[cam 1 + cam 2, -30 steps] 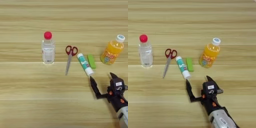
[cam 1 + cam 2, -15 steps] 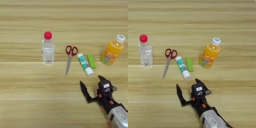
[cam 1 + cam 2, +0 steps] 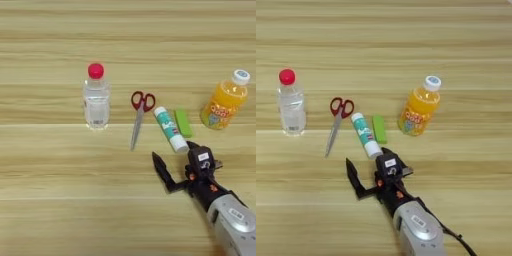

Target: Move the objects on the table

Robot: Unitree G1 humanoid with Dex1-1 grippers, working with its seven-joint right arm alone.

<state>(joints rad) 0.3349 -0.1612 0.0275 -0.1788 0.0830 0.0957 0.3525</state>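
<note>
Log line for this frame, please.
right gripper: open, just below glue stick, holding nothing | green block, scissors, clear bottle, orange bottle: untouched on table

- The right gripper (image 3: 368, 162) is black, with two slim, pointed fingers (image 3: 352, 174) that join a blocky black body.
- A small white label with a dark mark sits on top of that body, just behind the fingers.
- Small orange-red spots show on the black part behind the label.
- Behind the black section comes a rounded silver forearm (image 3: 418, 231), smooth and shiny.
- A small pale sticker with dark print lies on top of the silver shell.
- A thin dark cable trails from the far end of the forearm.
</note>
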